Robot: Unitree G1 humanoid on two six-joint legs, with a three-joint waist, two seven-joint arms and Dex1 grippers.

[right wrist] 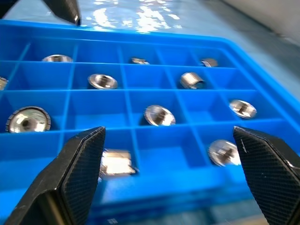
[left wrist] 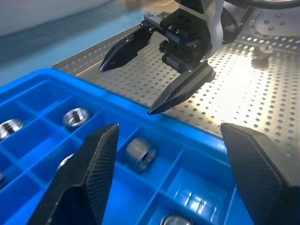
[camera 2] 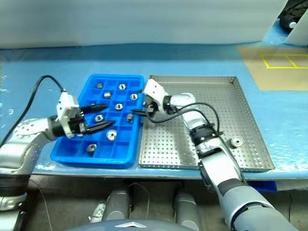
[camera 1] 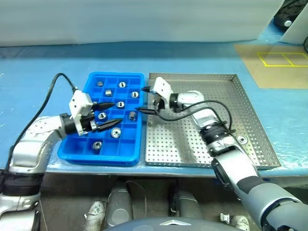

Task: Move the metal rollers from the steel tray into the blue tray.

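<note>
The blue tray (camera 1: pixel 72 150) lies left of the steel tray (camera 1: pixel 192 149), and several metal rollers (camera 1: pixel 120 104) sit in its compartments. One roller (camera 1: pixel 132 114) lies in a compartment by the tray's right wall. A single roller (camera 1: pixel 242 139) rests near the steel tray's right rim. My right gripper (camera 1: pixel 143 100) hangs open and empty over the border between the trays, just right of the roller by the blue tray's right wall. My left gripper (camera 1: pixel 117 114) hovers open over the middle of the blue tray with nothing between its fingers (left wrist: pixel 89 173). In the left wrist view the right gripper (left wrist: pixel 125 91) faces it across the blue wall.
Both trays stand on a blue-covered table, close to its front edge (camera 1: pixel 168 168). A brown board with yellow lines (camera 1: pixel 276 65) lies at the back right. Black cables (camera 1: pixel 50 91) trail from both arms.
</note>
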